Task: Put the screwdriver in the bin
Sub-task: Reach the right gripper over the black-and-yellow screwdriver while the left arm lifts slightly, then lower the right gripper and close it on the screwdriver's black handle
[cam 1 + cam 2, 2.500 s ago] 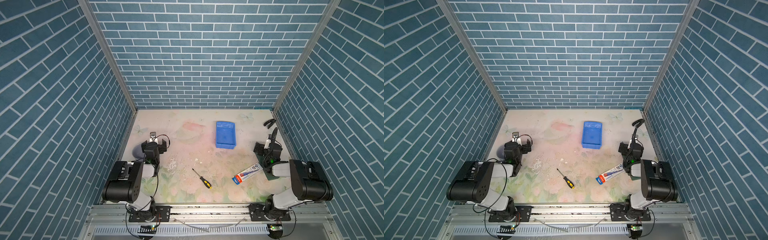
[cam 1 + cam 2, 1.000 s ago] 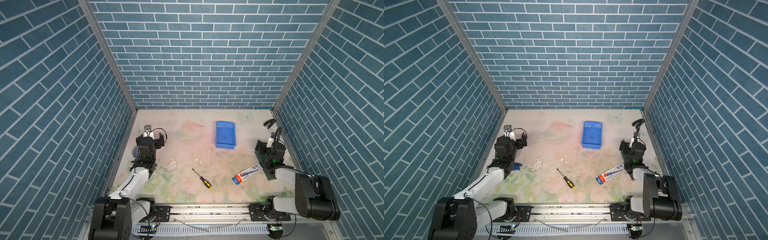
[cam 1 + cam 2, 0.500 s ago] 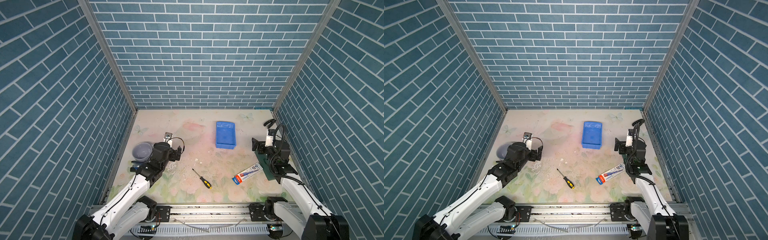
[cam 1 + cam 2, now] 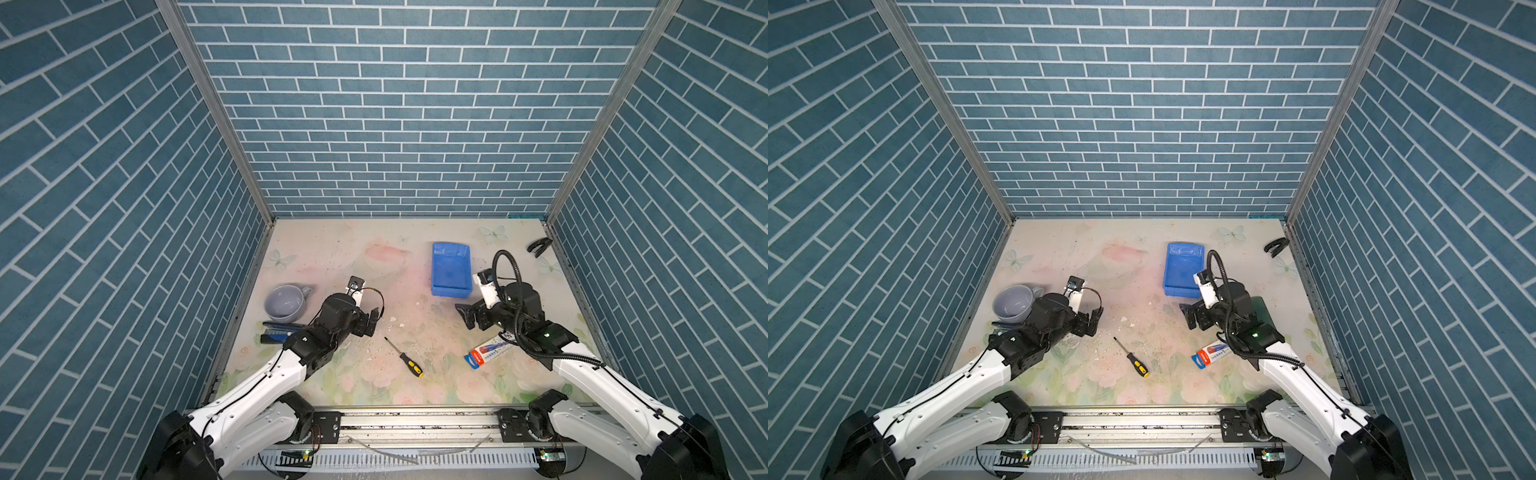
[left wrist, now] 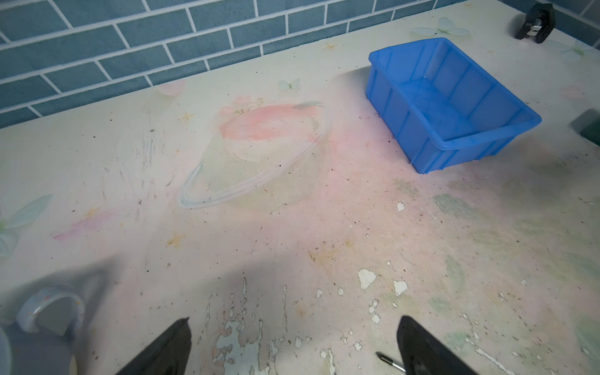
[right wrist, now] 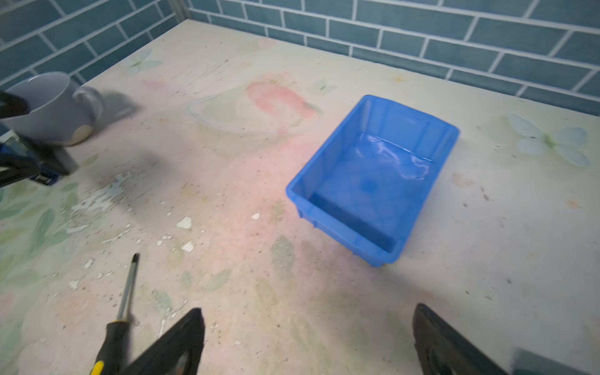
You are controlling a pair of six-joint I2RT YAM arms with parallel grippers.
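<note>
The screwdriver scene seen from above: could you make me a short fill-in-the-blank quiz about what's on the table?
1. The screwdriver has a black and ____ handle.
2. The blue bin contains ____.
3. The left end effector and right end effector both have jaws that are ____.
4. The grey mug stands nearest the ____ arm.
Missing words: yellow; nothing; open; left.

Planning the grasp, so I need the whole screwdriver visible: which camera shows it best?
A top view: the screwdriver shows whole, tip to handle end, nothing covering it. The right wrist view is closer but crops the handle's end; the left wrist view catches only the tip.
</note>
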